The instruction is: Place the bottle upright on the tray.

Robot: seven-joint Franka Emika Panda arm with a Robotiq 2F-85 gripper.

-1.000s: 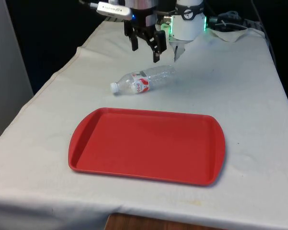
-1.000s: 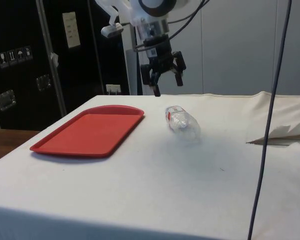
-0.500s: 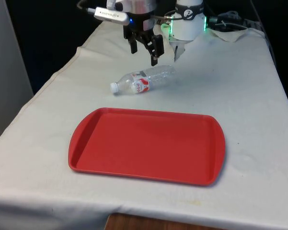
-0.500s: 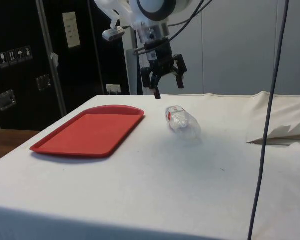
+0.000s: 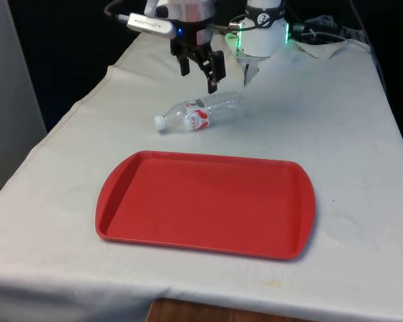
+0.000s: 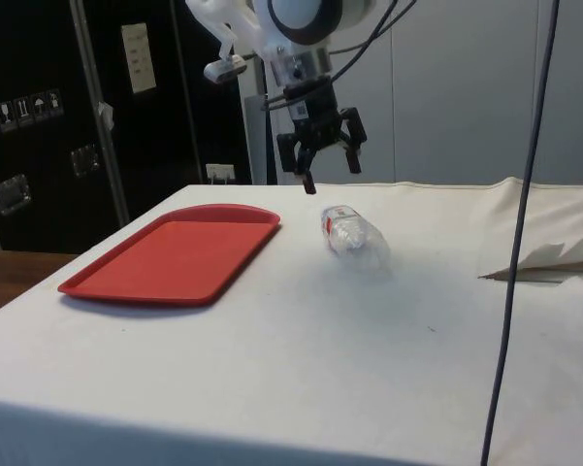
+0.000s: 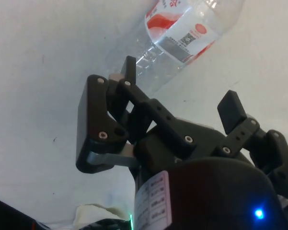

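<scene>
The white cloth (image 5: 349, 134) lies bare around a flat red plastic tray (image 5: 204, 204) with rounded corners, nothing on it. Beyond its far edge, well apart, the clear plastic bottle (image 5: 201, 112) lies on its side, red-and-white label showing, cap toward the front view's left. Just above the bottle hangs the black gripper (image 5: 202, 72), fingers spread and holding nothing.

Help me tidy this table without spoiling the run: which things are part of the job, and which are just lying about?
Part of the job:
- clear plastic bottle, lying on its side on the cloth
- red tray, bare
- gripper, open, above the bottle

Just lying about:
- crumpled white cloth by the robot's base
- black cable hanging in the side view
</scene>
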